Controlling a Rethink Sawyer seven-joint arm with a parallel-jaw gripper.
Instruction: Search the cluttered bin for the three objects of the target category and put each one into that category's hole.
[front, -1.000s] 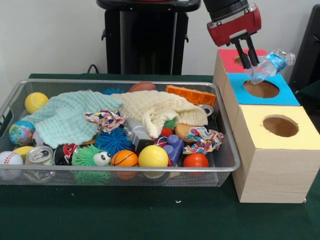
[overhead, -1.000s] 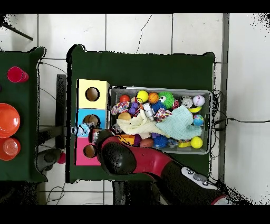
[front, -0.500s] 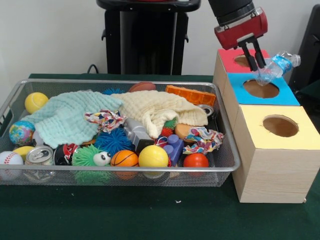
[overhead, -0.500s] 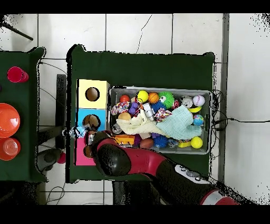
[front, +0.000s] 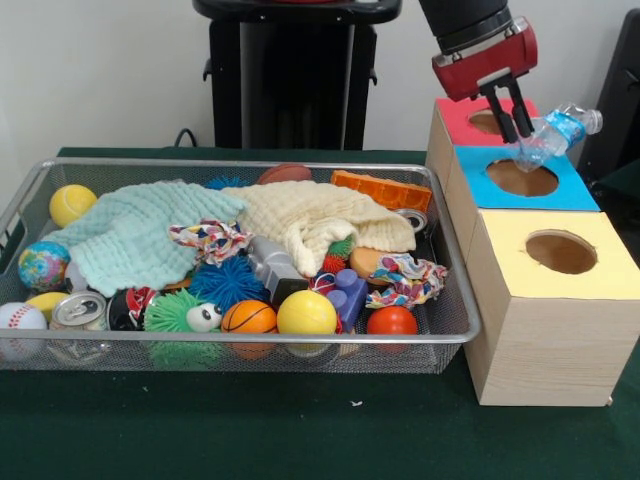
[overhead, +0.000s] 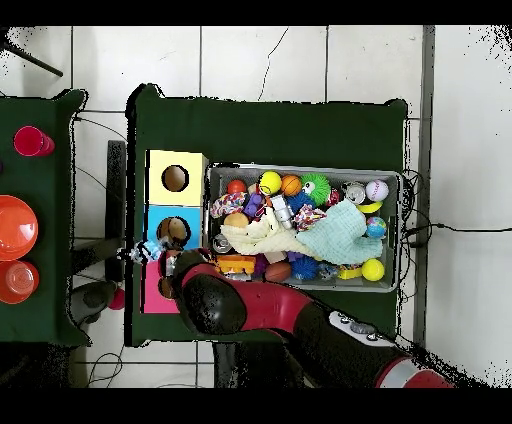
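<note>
Gripper: your gripper (front: 518, 125) hangs above the line of boxes, over the seam between the red box (front: 470, 118) and the blue box (front: 520, 180).
Fingers: you have them closed on the bottle (front: 553, 134), pinching its lower end.
Bottle: clear plastic with a blue label, tilted, cap end pointing up and away from the bin; it sits in the air just above the blue box's hole (front: 521, 178), not yet inside.
Boxes: red, blue, yellow (front: 556, 290) in a row, touching, beside the bin.
Bin: the wire bin (front: 240, 345) holds balls, two cloths, a can (front: 78, 310) and rope toys.
Overhead: your arm (overhead: 300, 320) covers the red box; the bottle (overhead: 143, 251) shows at the blue box's outer edge.
</note>
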